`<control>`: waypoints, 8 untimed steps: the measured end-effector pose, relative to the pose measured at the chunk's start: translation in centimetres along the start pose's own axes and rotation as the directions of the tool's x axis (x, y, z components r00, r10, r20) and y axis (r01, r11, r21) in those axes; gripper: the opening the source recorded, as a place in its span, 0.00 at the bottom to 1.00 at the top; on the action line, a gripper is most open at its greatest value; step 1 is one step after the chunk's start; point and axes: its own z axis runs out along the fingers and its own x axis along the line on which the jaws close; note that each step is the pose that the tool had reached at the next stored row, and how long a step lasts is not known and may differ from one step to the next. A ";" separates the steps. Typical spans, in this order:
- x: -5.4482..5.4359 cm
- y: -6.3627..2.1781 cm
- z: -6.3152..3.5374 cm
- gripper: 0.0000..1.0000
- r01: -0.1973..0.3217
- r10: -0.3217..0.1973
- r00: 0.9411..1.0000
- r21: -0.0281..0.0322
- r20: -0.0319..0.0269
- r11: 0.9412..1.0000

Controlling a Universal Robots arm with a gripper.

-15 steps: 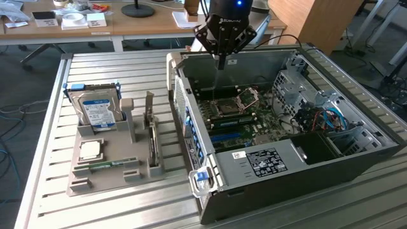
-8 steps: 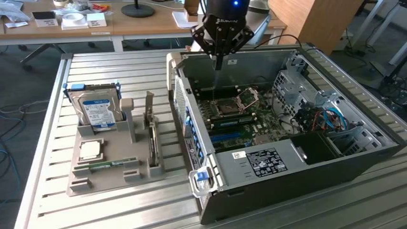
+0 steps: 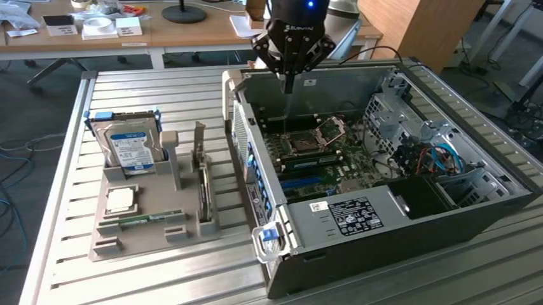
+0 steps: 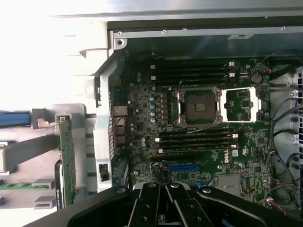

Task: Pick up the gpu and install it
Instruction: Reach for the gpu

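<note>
- Slatted table (image 3: 170, 279): carries everything.
- Computer case (image 3: 382, 260): lies on its side, open upward. Its walls rim the motherboard (image 3: 322, 159), and cables crowd the end at the exterior view's right.
- Grey holder tray (image 3: 110, 244): just beside the case, on the exterior view's left.
- Gripper (image 3: 288, 86): above the case's far end, jaws together, empty.
- Gpu (image 3: 203, 190): upright on edge in the tray, untouched. By appearance, pickup and install both remain.
- Blue slot (image 3: 301, 183): vacant.

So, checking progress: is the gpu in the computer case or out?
Out: the gpu stands on edge in the holder beside the computer case.
</note>
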 end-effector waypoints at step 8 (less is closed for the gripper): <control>0.8 -0.06 0.02 0.11 0.000 0.000 1.000 0.000 0.000 1.000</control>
